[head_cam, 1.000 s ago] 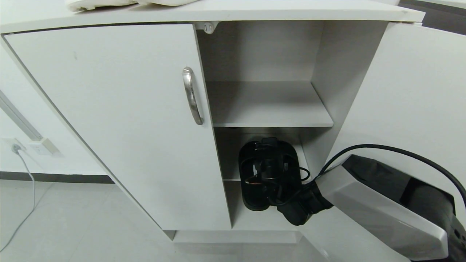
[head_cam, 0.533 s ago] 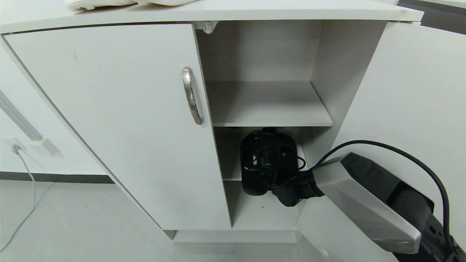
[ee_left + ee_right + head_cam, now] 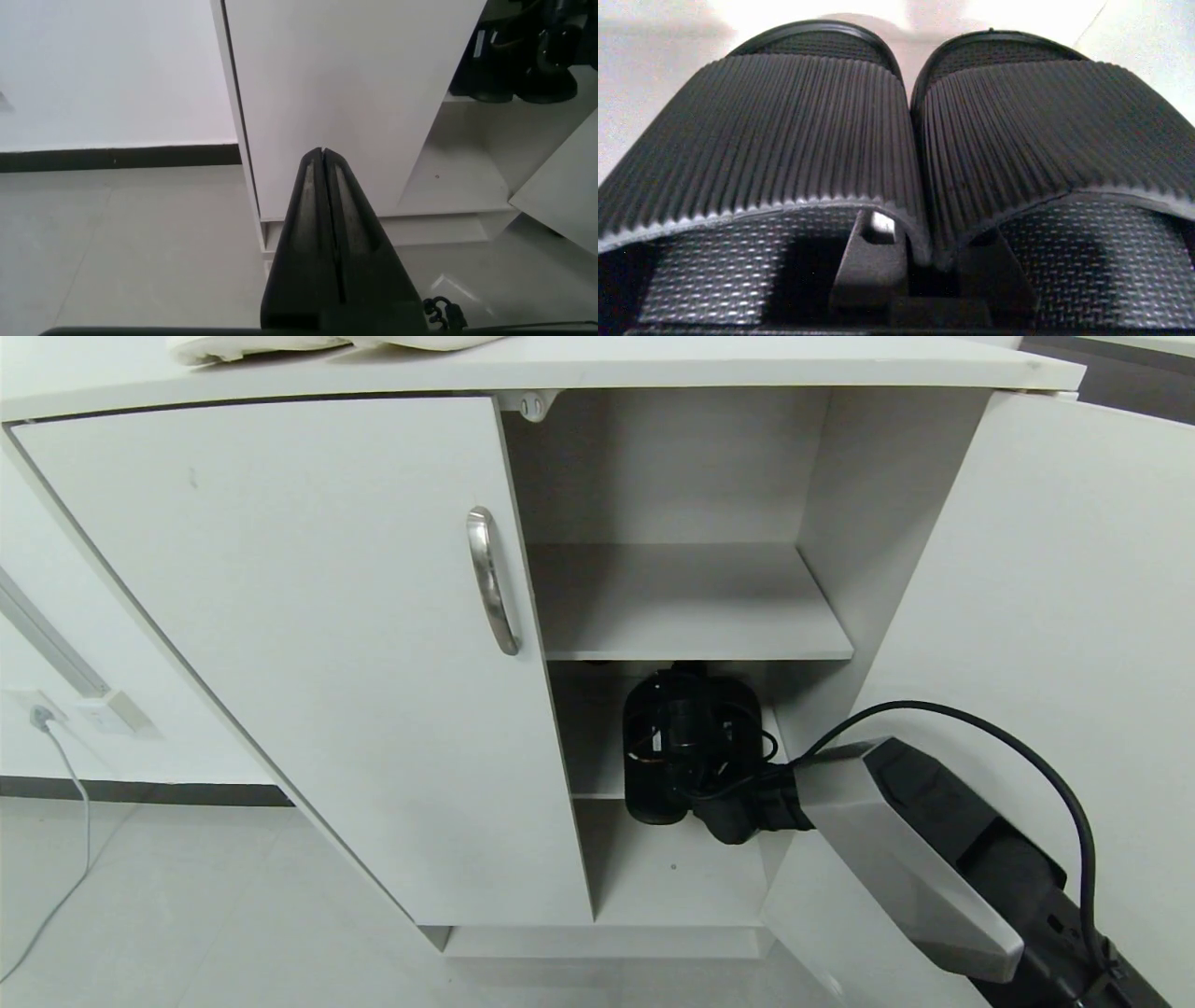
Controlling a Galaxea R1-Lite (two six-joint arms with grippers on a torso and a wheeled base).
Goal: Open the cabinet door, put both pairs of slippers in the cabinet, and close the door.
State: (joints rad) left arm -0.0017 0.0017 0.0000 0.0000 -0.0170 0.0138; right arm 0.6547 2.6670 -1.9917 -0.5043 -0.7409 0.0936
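Cabinet: the white two-door cabinet (image 3: 579,373) has its left-hand door (image 3: 280,616), with a curved metal handle (image 3: 492,581), closed. The right-hand door (image 3: 1055,569) is swung fully open. The upper shelf (image 3: 681,607) is bare.

Slippers: the pair of black ribbed rubber slippers (image 3: 649,793) is inside the cabinet, in the compartment directly below the upper shelf, above the lower shelf (image 3: 596,784). The near ends project past that shelf's front edge. Whether the soles rest on the shelf cannot be determined. In the right wrist view the two slippers (image 3: 785,131) lie side by side, straps up, with inner edges touching.

Right gripper (image 3: 686,742): inserted into the open side of the cabinet and clamped on the slippers where their inner edges meet, one finger (image 3: 868,261) under each strap.

Left gripper (image 3: 322,154): fingers pressed together with nothing between them, positioned low over the grey tiled floor (image 3: 112,243), in front of the closed door.

Other items: a cream-coloured soft item (image 3: 280,343) lies on the cabinet top; a wall socket with a grey cable (image 3: 37,716) is left of the cabinet
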